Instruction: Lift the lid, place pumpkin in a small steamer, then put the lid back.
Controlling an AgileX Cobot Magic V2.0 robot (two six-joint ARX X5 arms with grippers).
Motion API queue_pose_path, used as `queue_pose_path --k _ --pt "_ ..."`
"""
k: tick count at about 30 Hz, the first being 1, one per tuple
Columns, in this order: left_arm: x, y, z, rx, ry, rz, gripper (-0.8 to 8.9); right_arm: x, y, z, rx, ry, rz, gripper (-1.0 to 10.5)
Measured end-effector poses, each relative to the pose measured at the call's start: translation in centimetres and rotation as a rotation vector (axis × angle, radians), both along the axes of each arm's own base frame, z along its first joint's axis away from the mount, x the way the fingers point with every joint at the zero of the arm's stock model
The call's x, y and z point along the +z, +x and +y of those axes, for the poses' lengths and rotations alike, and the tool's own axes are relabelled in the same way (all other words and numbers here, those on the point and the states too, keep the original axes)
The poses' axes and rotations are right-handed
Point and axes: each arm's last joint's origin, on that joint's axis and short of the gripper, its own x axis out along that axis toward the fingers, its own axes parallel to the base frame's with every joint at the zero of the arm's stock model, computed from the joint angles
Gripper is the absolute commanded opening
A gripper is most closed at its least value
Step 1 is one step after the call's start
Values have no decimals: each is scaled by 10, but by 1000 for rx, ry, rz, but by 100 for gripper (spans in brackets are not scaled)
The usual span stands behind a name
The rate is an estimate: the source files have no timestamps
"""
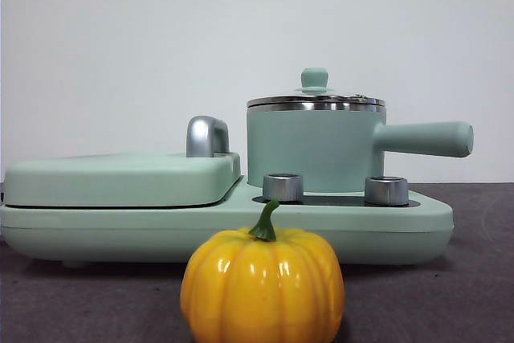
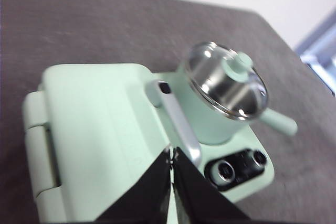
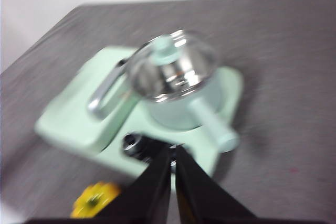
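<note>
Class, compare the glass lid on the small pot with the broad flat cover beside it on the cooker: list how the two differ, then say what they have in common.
1. The lid is round clear glass with a steel rim; the flat cover is opaque mint green and broad.
2. The lid has a small mint-green knob; the flat cover carries a chrome handle.
3. The lid sits higher, atop the small steamer; the flat cover lies low.

Shared: both are closed and belong to one mint-green cooker.

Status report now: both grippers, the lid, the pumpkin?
Left gripper, right gripper shut, empty, above cooker. Lid on small steamer. Pumpkin on table, untouched.
</note>
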Motion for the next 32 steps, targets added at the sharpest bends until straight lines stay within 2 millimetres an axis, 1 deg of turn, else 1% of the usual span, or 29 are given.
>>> queue_pose_path --k 4,9,11,12,14,16,18,19,21,25,29,32 --pt "12 5 -6 -82 24 -12 9 1 11 3 133 -2 22 13" --pt "12 6 -8 -112 34 -21 12 0 18 4 160 -25 19 13" --pt "12 6 -8 -111 34 -21 51 0 19 4 162 -29 8 14" --pt "12 6 -8 -111 34 -18 84 0 19 4 162 -29 6 23" --pt "12 5 -8 -111 35 -13 176 1 19 4 163 -30 2 102" --pt "12 5 -8 -111 35 -13 319 1 19 4 163 -31 -10 235" --pt "12 5 -8 -111 35 -13 436 2 19 4 164 -33 -13 357" --pt "12 5 -8 -111 35 -13 469 2 19 4 164 -33 -13 402" --pt "12 5 -8 -111 35 -13 481 2 19 4 163 -33 -19 431" --pt "12 9 -13 -131 35 1 482 2 19 4 164 -32 -20 431" --pt "18 25 -28 -185 39 28 499 3 20 4 164 -31 -30 431" --pt "24 41 -43 -225 48 54 504 3 20 4 163 -29 -31 431"
